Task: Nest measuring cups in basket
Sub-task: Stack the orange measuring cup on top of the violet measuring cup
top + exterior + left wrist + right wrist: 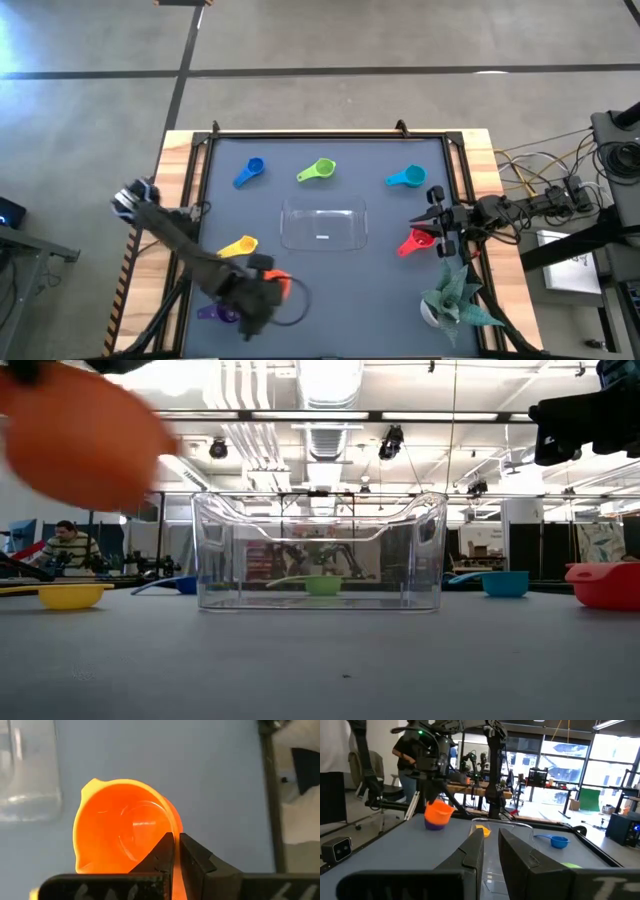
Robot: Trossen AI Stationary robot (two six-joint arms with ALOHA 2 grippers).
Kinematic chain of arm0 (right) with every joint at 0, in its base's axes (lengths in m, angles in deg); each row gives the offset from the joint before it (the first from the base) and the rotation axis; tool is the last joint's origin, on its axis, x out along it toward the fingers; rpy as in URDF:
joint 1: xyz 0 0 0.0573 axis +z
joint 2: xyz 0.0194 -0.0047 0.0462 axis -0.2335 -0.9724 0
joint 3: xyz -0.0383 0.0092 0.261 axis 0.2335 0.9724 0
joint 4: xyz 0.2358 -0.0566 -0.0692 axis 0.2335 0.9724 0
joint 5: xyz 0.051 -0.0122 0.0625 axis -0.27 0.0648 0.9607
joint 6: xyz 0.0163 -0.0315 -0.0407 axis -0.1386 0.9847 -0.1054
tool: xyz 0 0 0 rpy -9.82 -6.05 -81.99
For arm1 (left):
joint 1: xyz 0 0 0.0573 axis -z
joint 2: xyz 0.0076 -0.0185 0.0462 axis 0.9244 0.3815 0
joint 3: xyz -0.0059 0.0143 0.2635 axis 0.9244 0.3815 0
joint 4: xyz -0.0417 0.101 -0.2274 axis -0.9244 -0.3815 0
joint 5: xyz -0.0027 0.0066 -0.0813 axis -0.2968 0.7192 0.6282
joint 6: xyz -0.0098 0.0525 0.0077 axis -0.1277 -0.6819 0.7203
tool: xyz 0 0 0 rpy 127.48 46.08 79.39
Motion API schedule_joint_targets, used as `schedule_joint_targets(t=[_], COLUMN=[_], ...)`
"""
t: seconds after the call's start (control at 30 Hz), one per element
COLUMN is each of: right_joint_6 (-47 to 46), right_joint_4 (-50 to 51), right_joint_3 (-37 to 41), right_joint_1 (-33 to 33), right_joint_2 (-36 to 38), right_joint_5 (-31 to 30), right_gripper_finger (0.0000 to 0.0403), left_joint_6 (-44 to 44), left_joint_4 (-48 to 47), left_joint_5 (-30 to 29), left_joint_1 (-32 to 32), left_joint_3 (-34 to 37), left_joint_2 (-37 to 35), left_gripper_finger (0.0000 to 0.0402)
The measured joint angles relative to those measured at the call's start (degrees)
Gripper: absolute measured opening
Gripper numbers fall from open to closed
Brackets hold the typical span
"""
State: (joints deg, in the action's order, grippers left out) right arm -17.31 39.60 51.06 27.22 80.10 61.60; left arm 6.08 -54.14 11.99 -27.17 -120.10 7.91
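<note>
One small orange plastic measuring cup (125,837) sits clamped in my left gripper (176,851), clear rectangular plastic basket (323,225) lying forward and right; right gripper (490,851) waits, jaws narrow, empty.

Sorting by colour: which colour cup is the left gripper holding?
Orange cup, clearest in the left wrist view.

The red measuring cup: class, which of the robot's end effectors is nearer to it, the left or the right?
Right. The right end effector hovers directly beside the red measuring cup at the table's right side. The left end effector, shut on the orange measuring cup, is far across the table, beyond the basket.
</note>
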Motion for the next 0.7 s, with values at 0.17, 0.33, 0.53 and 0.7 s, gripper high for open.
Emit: schedule_joint_targets(t=[0.17, 0.33, 0.53, 0.7], right_joint_6=[0.0, 0.0, 0.0, 0.0], right_joint_4=[0.0, 0.0, 0.0, 0.0], right_joint_3=[0.0, 0.0, 0.0, 0.0], right_joint_1=[0.0, 0.0, 0.0, 0.0], right_joint_2=[0.0, 0.0, 0.0, 0.0], right_joint_5=[0.0, 0.0, 0.0, 0.0], right_gripper_finger=[0.0047, 0.0047, 0.0047, 0.0047], left_joint_6=[10.0, 17.3, 23.8, 25.5], left_joint_4=[-0.5, -4.0, -4.9, -4.5], left_joint_5=[-2.3, -2.3, -1.9, -1.8], left_joint_1=[6.9, 12.6, 17.4, 19.2], left_joint_3=[6.5, 9.1, 9.7, 10.0], left_joint_2=[-6.9, -8.8, -8.5, -6.8], left_gripper_finger=[0.0000, 0.0000, 0.0000, 0.0000])
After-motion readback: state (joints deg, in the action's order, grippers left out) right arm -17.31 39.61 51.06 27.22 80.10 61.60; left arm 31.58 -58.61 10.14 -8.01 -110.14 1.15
